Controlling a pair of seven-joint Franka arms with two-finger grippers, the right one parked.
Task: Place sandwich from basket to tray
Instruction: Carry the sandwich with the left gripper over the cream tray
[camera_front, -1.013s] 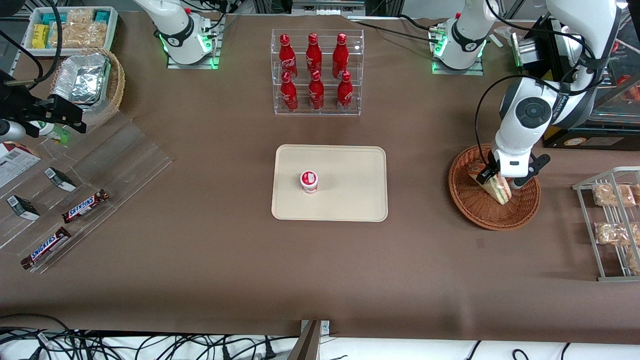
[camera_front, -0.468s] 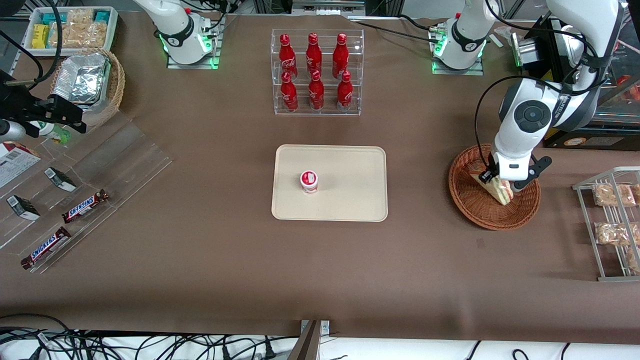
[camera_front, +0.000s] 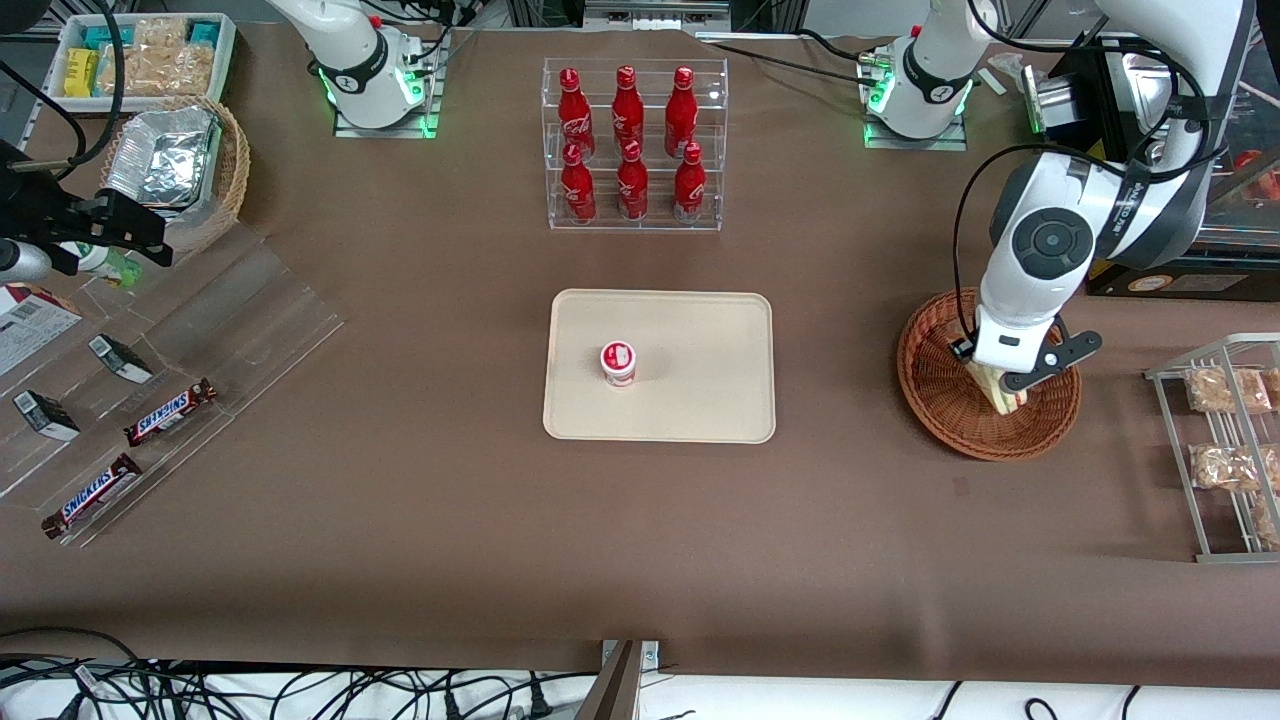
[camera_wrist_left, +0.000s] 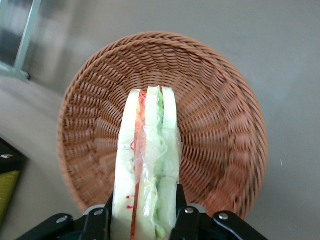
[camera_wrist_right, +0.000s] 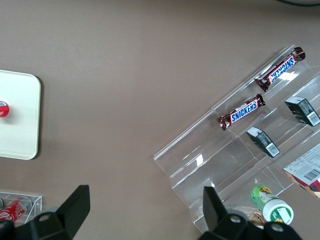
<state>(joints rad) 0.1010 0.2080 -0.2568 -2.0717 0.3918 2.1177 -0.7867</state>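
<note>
- The gripper (camera_front: 995, 385) hung over the basket (camera_front: 940, 415), clamped on the sandwich (camera_wrist_left: 146, 170).
- Bare tablecloth (camera_front: 840, 350) lay between basket and tray (camera_front: 700, 400).
- A cup (camera_front: 618, 363) occupied part of the tray.
- A wire rack (camera_front: 1215, 450) stood near the basket.

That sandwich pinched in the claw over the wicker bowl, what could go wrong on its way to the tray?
The gripper holds the sandwich around its middle, above the basket. The soft bread in slick wrap might slip out or get squashed.

Either end could catch the basket's rim if the arm moves sideways too low.

On the tray stands a small red-and-white cup; the sandwich might knock it over if set down close.
</note>
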